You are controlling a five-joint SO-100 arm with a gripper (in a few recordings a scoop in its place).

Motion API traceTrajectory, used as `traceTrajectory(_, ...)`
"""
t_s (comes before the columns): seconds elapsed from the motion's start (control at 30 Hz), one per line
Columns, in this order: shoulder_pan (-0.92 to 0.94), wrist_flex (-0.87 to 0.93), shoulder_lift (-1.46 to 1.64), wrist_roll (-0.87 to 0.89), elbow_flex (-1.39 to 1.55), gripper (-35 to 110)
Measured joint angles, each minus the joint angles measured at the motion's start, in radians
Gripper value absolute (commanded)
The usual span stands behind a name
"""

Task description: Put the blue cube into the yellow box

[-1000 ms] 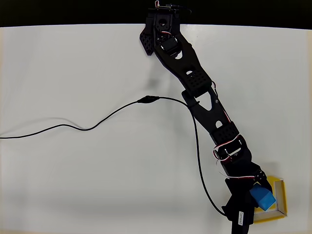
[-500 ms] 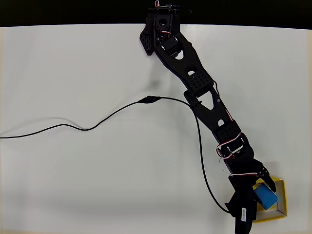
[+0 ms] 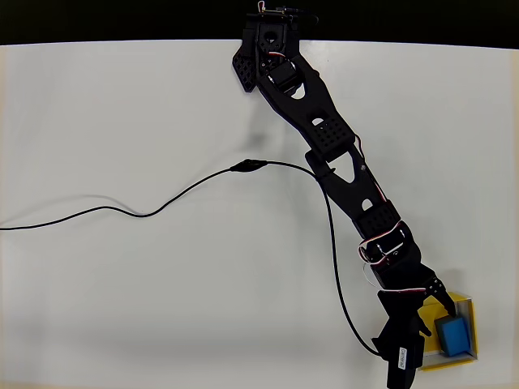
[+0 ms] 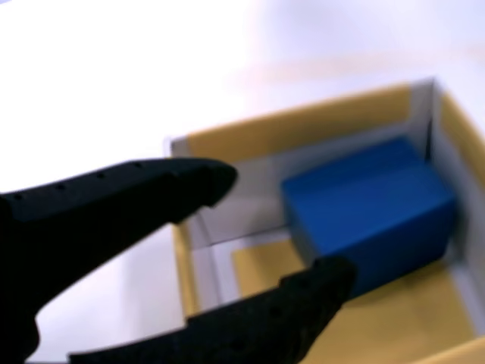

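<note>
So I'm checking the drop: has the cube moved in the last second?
Yes. In the overhead view the cube has shifted right and slightly down, from about the middle of the box to its right side, free of the open gripper.

Black arm (image 3: pixel 340 162) runs from its base at top centre of the white table (image 3: pixel 122 284) diagonally down to the lower right corner. Gripper (image 3: pixel 434 318) sits at the left edge of the yellow box (image 3: pixel 469 324), jaws spread, nothing between them. Blue cube (image 3: pixel 453 336) rests inside the box, against its right side, just beside the upper finger tip; contact between cube and finger can't be resolved. Box is partly covered by the gripper on its left. Thin black cable (image 3: pixel 162 203) snakes from the left table edge across to the arm's mid-link, then loops down to the gripper.
</note>
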Motion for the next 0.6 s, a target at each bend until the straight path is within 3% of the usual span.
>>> traceTrajectory(0.6, 0.101, 0.192, 0.683, 0.051, 0.692, 18)
